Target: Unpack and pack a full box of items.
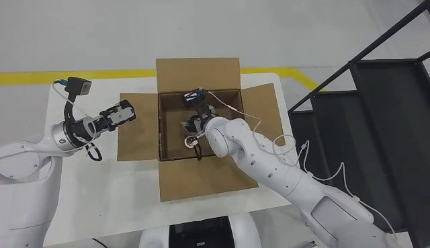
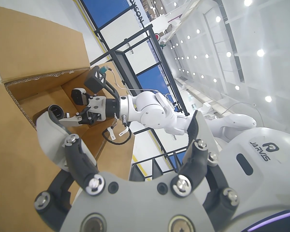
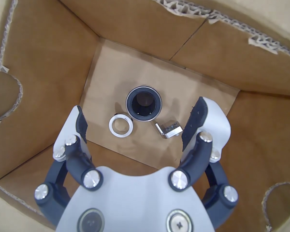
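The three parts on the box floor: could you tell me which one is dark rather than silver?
The dark tube standing on end, mouth up; the flat ring and the small bracket are bright silver.

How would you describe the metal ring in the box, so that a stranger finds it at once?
Look into the open cardboard box on the table; three items lie on its floor. The ring is the flat, shiny silver hoop right beside the black tube. The tube is dark and taller, and the metal block is angular.
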